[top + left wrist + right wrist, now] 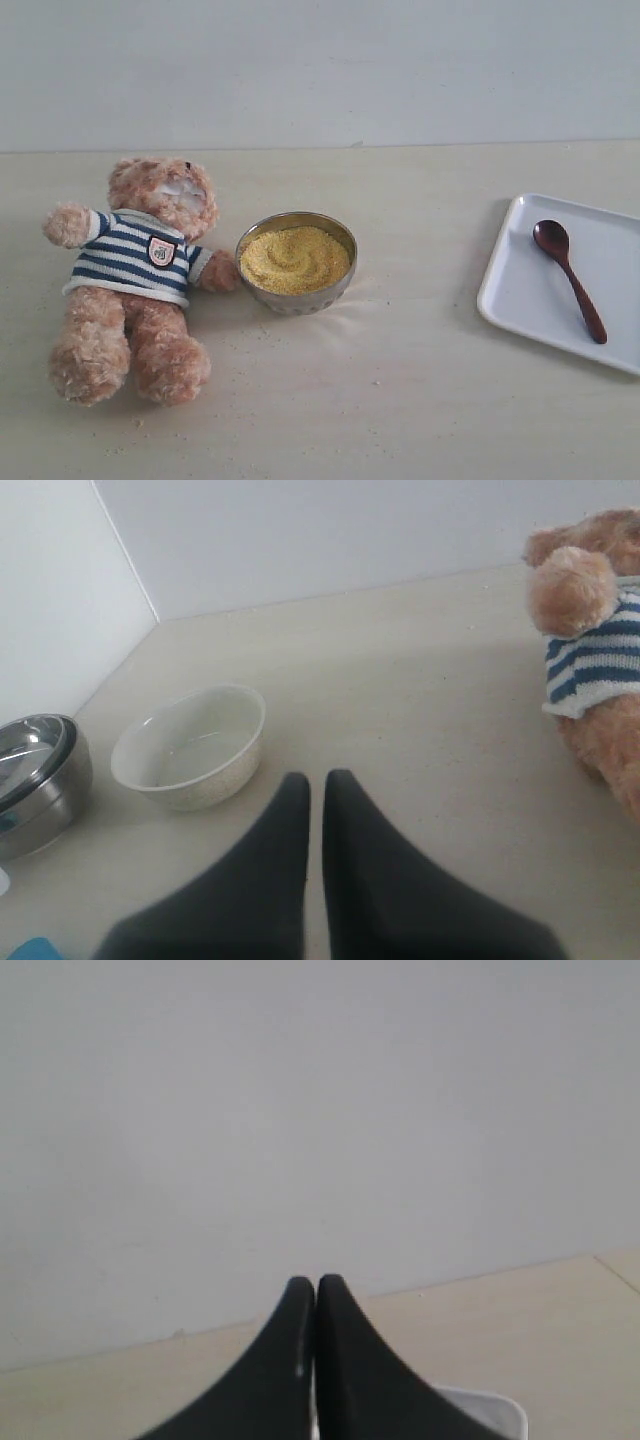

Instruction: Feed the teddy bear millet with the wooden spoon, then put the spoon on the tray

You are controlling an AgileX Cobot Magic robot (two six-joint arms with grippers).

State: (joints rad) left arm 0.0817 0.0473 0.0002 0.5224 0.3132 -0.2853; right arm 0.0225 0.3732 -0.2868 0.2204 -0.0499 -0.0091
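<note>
Over on the right of the tabletop, found the wooden spoon lying flat inside the tray, scoop end toward the back wall. Sits well apart from the millet, heaped and swirled in a shiny metal bowl mid-scene. Got that bowl touching one paw of the teddy bear, flopped on its back at the left.

Can't see either arm from the outside camera. Going by the wrist cams, reading the left jaws as pressed together bar a thin sliver, gripping nothing, over bare tabletop near a white ceramic bowl and a lidded steel one. Reading the right jaws as closed tip to tip, also empty, facing the wall.

So how far along? Honestly hard to call. Matches the finished layout, spoon-on-tray box ticked. Also matches a scene with nothing begun. Spotted a few loose specks round the metal bowl, maybe spilled grains, too tiny to say. Can't make out any millet on the spoon or the muzzle either. If unstarted, leaves everything: grab spoon, scoop, lift to the muzzle, back onto the tray
</note>
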